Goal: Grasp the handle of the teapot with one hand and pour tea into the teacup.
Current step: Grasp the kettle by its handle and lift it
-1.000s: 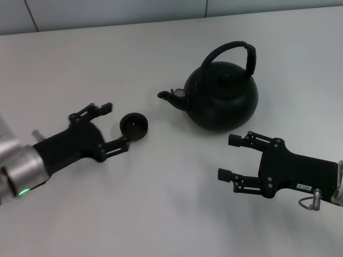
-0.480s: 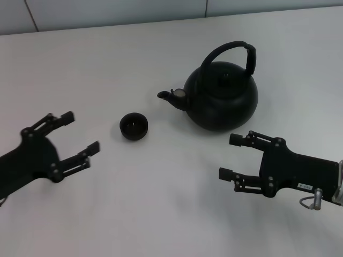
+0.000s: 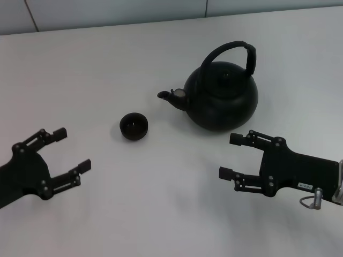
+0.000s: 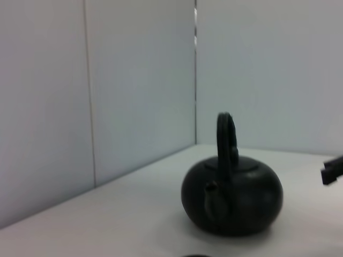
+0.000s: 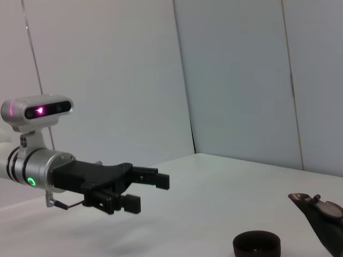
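Note:
The black teapot (image 3: 222, 96) stands on the white table, its short spout (image 3: 170, 97) pointing toward the robot's left. Its arched black handle (image 3: 230, 53) rises over the lid. It also shows in the left wrist view (image 4: 232, 201), handle (image 4: 226, 134) edge-on. The small dark teacup (image 3: 134, 126) sits just left of the spout; it also shows in the right wrist view (image 5: 256, 244). My left gripper (image 3: 72, 150) is open and empty, well to the left of the cup and nearer the front. My right gripper (image 3: 231, 156) is open and empty, just in front of the teapot.
The white table (image 3: 161, 203) runs to a grey panelled wall (image 3: 107, 10) at the back. The right wrist view shows my left gripper (image 5: 150, 193) and its silver arm (image 5: 37, 166) across the table.
My left gripper has drawn back from beside the teacup, moving left and toward the front edge. The right gripper, the teapot and the cup have not moved.

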`<state>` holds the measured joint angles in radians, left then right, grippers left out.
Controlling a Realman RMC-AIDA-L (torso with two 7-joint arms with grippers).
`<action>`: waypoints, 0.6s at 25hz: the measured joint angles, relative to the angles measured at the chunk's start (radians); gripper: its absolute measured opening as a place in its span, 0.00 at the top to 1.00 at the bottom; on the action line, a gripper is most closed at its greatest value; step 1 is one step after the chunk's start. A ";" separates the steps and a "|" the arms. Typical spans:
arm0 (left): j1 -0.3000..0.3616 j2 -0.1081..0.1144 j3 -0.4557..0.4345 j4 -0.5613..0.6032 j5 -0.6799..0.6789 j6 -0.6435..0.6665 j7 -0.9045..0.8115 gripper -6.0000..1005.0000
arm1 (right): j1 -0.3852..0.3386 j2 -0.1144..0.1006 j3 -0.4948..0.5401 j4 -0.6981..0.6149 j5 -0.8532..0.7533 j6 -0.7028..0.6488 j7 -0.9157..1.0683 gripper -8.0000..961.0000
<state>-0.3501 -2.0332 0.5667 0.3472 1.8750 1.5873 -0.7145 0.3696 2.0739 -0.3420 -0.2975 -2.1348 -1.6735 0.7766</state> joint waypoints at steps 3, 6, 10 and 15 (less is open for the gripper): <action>0.000 0.000 0.000 0.000 0.000 0.000 0.000 0.14 | 0.000 0.000 0.000 0.000 0.000 0.000 -0.001 0.22; 0.000 0.002 0.023 0.001 0.000 -0.017 0.010 0.14 | 0.000 0.000 0.000 0.000 0.000 0.000 -0.001 0.22; 0.001 0.002 0.039 0.002 0.005 -0.065 0.035 0.14 | -0.004 0.001 0.002 0.000 0.000 0.000 -0.001 0.22; 0.000 0.006 0.040 0.001 0.010 -0.063 0.039 0.14 | -0.009 0.002 0.003 0.000 0.000 0.000 -0.002 0.22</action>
<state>-0.3498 -2.0273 0.6067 0.3486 1.8849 1.5239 -0.6759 0.3604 2.0755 -0.3390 -0.2976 -2.1346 -1.6736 0.7741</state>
